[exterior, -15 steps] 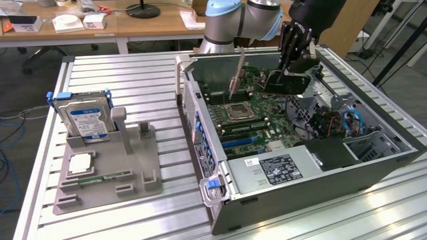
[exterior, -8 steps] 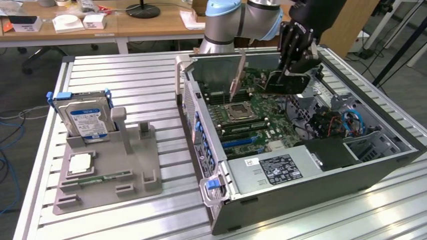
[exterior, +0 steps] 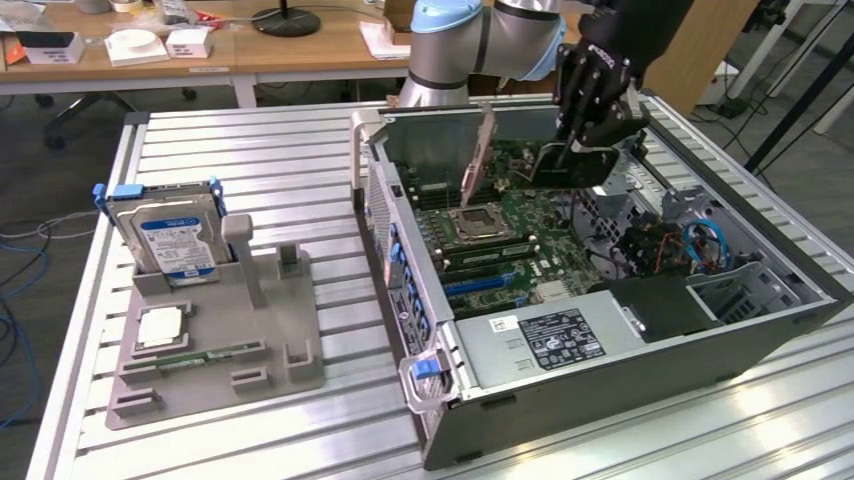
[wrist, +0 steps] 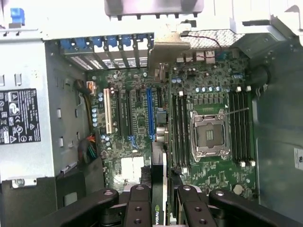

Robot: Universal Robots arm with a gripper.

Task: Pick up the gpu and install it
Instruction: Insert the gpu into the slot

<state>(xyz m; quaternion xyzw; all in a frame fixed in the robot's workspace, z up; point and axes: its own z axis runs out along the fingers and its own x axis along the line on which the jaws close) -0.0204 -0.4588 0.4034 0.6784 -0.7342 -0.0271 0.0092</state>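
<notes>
Wrist view: black jointed pincer (wrist: 162,191) clamps narrowly on the slim, flat, edge-on gpu (wrist: 158,210).

Slatted metal table (exterior: 240,150), open computer case (exterior: 601,390), grey parts holder (exterior: 287,312)

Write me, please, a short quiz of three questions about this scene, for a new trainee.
1. True or false: the gripper is shut on the gpu, over the motherboard.
2. Where is the hard drive? A in the gripper; B upright in the grey holder; C flat on the motherboard.
3. What colour is the hard drive's label?
Key: 1 true; 2 B; 3 blue.
</notes>
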